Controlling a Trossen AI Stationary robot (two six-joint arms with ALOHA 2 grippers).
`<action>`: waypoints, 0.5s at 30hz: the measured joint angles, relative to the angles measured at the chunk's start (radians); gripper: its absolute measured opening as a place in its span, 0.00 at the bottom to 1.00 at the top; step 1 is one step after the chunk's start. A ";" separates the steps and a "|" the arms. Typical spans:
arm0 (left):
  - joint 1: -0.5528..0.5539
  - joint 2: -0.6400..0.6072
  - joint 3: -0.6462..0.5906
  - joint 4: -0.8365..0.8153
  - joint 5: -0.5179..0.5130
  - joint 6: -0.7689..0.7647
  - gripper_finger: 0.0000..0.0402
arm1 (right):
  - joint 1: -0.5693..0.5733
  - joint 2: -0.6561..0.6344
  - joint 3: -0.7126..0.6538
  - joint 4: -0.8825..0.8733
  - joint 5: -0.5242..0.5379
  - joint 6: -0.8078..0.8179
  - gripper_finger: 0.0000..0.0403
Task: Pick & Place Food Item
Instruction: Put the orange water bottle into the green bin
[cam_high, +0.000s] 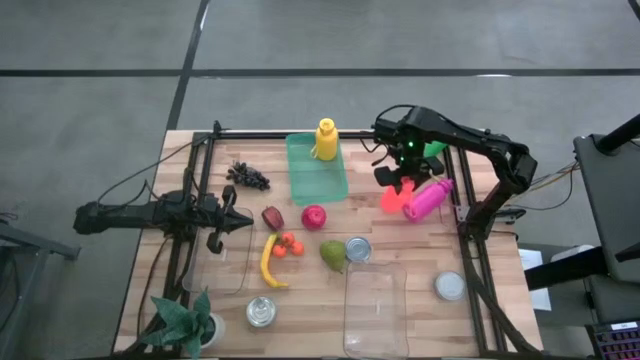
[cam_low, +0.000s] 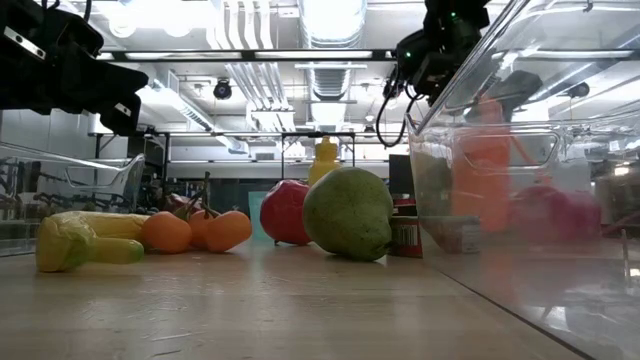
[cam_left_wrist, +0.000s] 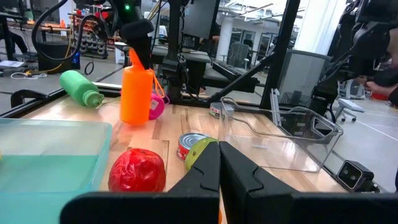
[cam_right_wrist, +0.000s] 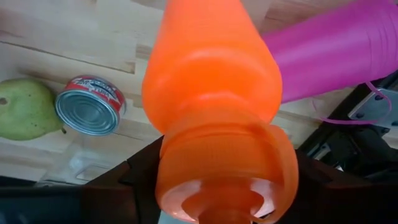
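An orange bottle (cam_high: 392, 198) stands upright at the table's right far part, beside a lying pink bottle (cam_high: 428, 198). My right gripper (cam_high: 402, 182) is above it and shut on its top. The food lies mid-table: a red apple (cam_high: 314, 217), a green pear (cam_high: 333, 255), a banana (cam_high: 268, 262), small orange fruits (cam_high: 288, 245) and grapes (cam_high: 248, 176). My left gripper (cam_high: 240, 222) waits shut at the table's left, touching nothing, with the apple (cam_left_wrist: 138, 169) ahead of it. My right gripper (cam_right_wrist: 224, 180) pinches the orange bottle by its cap end (cam_right_wrist: 186, 163), one finger (cam_right_wrist: 144, 167) on each side, coming from above and pointing down. The bottle (cam_left_wrist: 137, 87) is upright below the fingers. Whether its base rests on the table, I cannot tell.
A green tray (cam_high: 316, 172) with a yellow bottle (cam_high: 326, 140) sits at the far edge, and a green bottle (cam_high: 435, 150) lies far right. Clear containers (cam_high: 375, 310) (cam_high: 222, 258) sit near. Cans (cam_high: 358, 249) (cam_high: 261, 311) (cam_high: 450, 287) and a plant (cam_high: 185, 322) stand about.
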 joint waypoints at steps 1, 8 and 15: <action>0.000 0.000 0.000 0.000 0.000 0.000 0.00 | 0.000 0.000 -0.002 0.000 0.000 0.000 0.59; 0.000 0.000 0.000 0.000 0.000 0.000 0.00 | 0.000 0.000 -0.019 0.014 0.001 -0.011 0.65; 0.000 0.000 0.000 0.000 0.000 0.000 0.00 | 0.000 0.000 -0.020 0.021 0.001 -0.010 0.66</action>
